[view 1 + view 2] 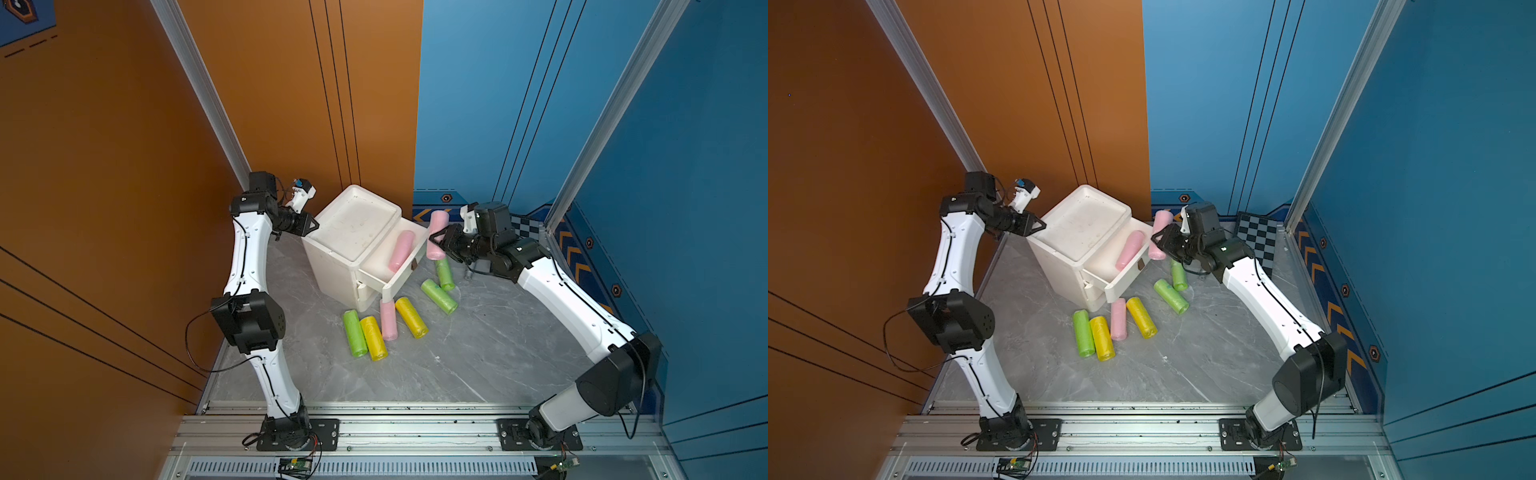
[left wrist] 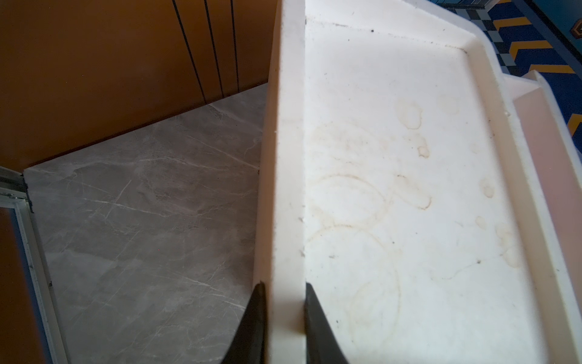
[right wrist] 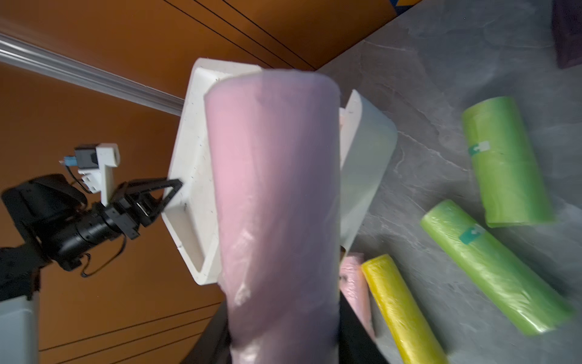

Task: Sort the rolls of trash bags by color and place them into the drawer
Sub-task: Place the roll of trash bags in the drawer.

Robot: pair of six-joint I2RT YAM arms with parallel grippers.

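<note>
Above grey table [image 1: 478, 353], right gripper [image 1: 435, 243] holds pink roll [image 1: 437, 224] pointing rearward (beside drawer [image 1: 409, 268]).

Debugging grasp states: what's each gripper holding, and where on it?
Right gripper: pink roll, fingers around its lower half. Left gripper: drawer unit, fingers pinching the top rim at a corner.

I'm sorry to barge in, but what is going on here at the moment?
The left gripper is clamped on the top rim of the white drawer unit. The right gripper holds a pink roll by the open drawer, where another pink roll already lies. Three green rolls, two yellow rolls and a third pink roll lie on the table.
</note>
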